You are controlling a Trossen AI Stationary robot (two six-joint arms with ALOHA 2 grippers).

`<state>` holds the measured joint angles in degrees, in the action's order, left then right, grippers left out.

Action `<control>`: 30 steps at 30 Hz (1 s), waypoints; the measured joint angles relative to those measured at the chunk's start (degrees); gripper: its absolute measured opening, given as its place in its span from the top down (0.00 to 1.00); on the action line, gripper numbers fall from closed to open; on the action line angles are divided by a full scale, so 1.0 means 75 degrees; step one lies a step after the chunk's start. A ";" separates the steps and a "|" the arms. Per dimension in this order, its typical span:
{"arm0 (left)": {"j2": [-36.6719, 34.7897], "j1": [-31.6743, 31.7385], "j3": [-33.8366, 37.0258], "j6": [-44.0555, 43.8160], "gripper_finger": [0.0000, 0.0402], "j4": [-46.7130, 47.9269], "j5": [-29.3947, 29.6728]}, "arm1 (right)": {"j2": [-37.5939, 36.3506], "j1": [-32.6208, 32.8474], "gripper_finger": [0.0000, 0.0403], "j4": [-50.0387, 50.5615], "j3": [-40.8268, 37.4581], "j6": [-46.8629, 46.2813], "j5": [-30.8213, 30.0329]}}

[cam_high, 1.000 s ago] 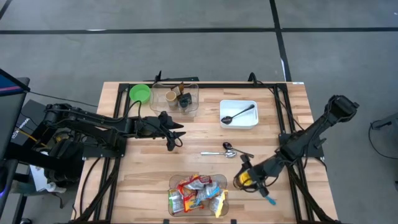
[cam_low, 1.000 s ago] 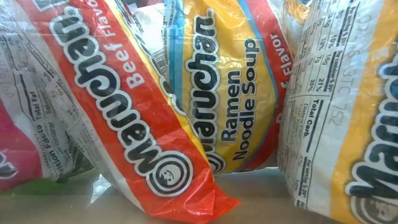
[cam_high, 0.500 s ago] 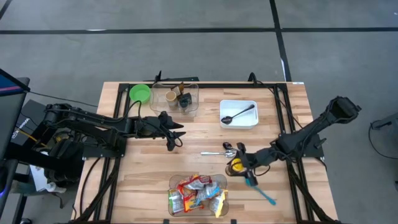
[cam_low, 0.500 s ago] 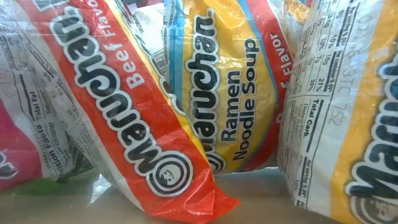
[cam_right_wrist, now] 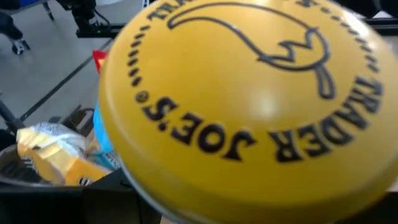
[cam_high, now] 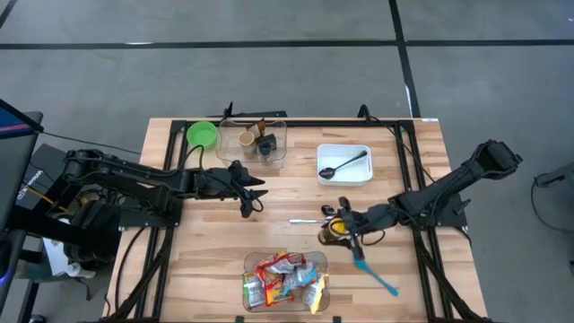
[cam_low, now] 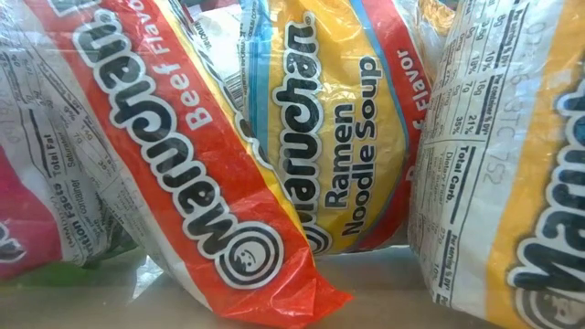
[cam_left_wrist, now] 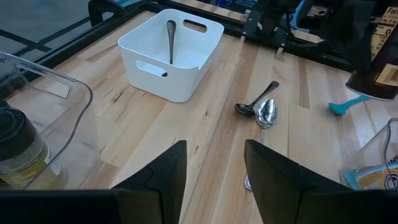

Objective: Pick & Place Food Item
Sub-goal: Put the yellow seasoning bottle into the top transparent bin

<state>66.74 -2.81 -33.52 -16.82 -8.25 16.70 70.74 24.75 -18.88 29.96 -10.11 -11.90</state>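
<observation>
A dark jar with a yellow lid (cam_high: 338, 231) is at the table's middle right, and my right gripper (cam_high: 343, 230) is shut on it. The lid (cam_right_wrist: 249, 93) fills the right wrist view. The left wrist view shows the jar's dark body (cam_left_wrist: 373, 65) far off. My left gripper (cam_high: 254, 199) hovers open over the table's middle left, with nothing between its fingers (cam_left_wrist: 214, 155). A clear bin of noodle packets (cam_high: 284, 280) stands at the near edge; the packets (cam_low: 320, 137) fill the low view. My right gripper holds the jar by its body below the lid, and the lid (cam_right_wrist: 186, 174) hides the place of contact. The fingers reach in slanting down from the table's right side. The jar stands roughly upright, lid up, and looks clear of the table.
A blue spatula (cam_high: 375, 275) lies on the table just near of the jar. Two metal spoons (cam_high: 325, 216) lie just far of the jar. A white bin with a black spoon (cam_high: 344, 163), a clear bin of jars (cam_high: 253, 142) and a green bowl (cam_high: 202, 135) line the far side.
My right gripper has swung with the jar toward the table's left and far edges, from near the blue spatula up to beside the spoons, and has turned a little. The spatula it was over now lies uncovered.
</observation>
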 joint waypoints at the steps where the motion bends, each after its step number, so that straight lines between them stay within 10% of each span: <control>1: 0.0000 -0.0001 0.0000 -0.0001 0.62 0.0000 0.0000 | 0.0000 -0.0033 0.44 -0.0039 0.0002 0.0000 0.0002; 30: 0.0000 -0.0001 0.0000 -0.0001 0.62 0.0000 0.0000 | 0.0023 -0.0335 0.44 -0.0240 0.0002 0.0001 0.0003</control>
<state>66.74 -2.82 -33.52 -16.83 -8.25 16.70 70.91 22.24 -20.67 29.98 -10.10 -11.88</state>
